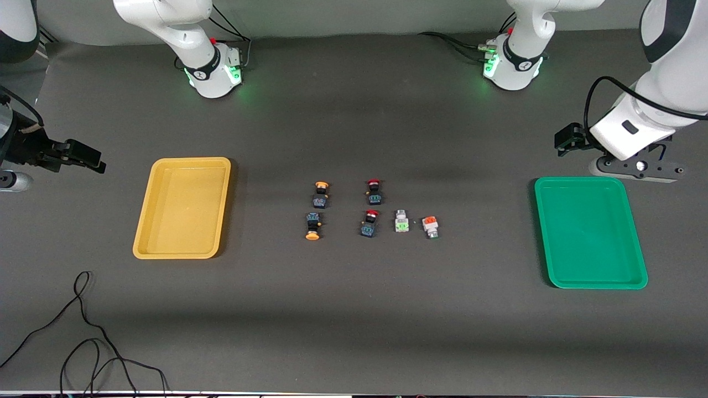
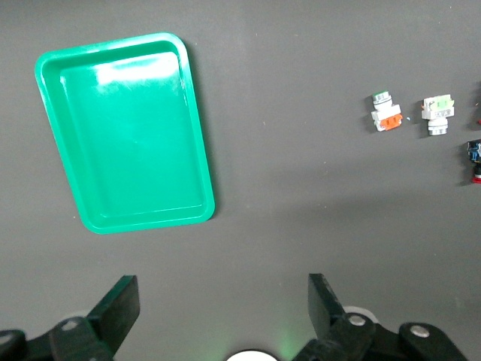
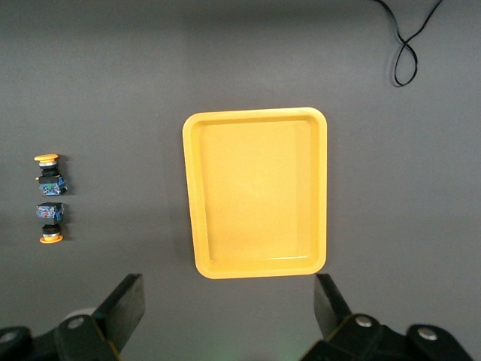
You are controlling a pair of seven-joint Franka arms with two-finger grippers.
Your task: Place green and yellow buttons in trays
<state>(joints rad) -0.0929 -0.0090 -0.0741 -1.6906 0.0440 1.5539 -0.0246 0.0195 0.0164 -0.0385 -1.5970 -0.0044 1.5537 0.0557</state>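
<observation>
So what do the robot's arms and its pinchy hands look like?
Both arms are smooth, glossy white with dark grey-black joint bands. Their round bases glow green and have black cables plugged in. The left gripper is black on a white wrist, with silver screws and a looping black cable. The right gripper is black too. Up close, each has two chunky black fingers on a body with shiny bolts.

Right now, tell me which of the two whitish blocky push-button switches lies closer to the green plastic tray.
The whitish blocky switch with the orange part. It lies toward the green plastic tray; its green-part twin lies beside the red-capped switches.
</observation>
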